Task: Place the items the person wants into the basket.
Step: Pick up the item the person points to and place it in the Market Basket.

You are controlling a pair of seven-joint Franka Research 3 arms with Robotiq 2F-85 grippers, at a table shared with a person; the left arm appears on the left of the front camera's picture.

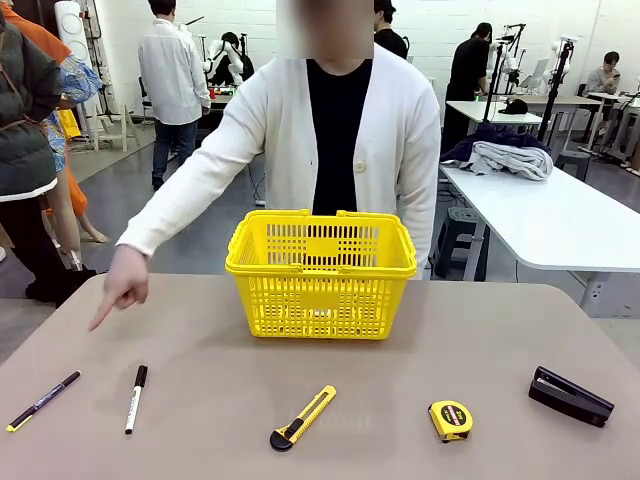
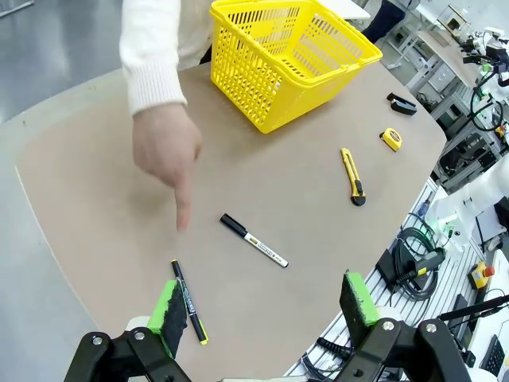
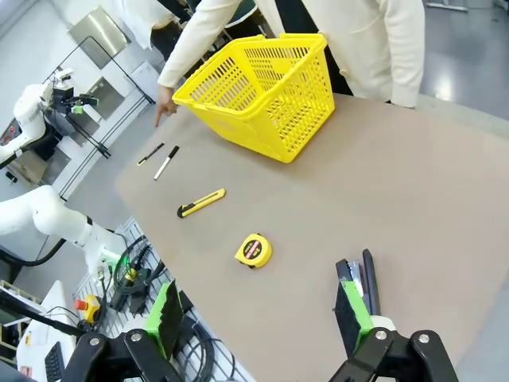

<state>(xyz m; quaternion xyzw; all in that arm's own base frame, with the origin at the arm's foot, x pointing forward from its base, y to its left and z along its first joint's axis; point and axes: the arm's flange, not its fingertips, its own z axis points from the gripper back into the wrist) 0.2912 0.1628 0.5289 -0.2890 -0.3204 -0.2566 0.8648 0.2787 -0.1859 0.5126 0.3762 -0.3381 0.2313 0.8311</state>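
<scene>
Both sets of jaws stand spread wide and hold nothing. In the left wrist view the pen [image 2: 188, 302] lies on the worktop [image 1: 380, 370] just beside one green pad [image 2: 169, 309], off to that side and not centred in the gap. Its long axis runs nearly square to the line between the pads, so I judge you need a sideways shift more than a wrist turn. Measured from the basket [image 1: 320, 300], the pen is the farthest thing to the left and on the robot's side of it, with the yellowish tip towards the robot. So the left arm is plainly the nearer one. The right jaws hang high and short of the stapler [image 1: 570, 396], far right of the basket. Between these, also on the robot's side of the basket, lie the marker [image 1: 135, 398], the utility knife [image 1: 303, 417] and the tape measure [image 1: 450, 420]. Left of the basket, the person's hand [image 1: 125, 285] points a finger down close to pen and marker. I take it to mean the pen. The person [image 1: 340, 130] stands just behind the basket.
</scene>
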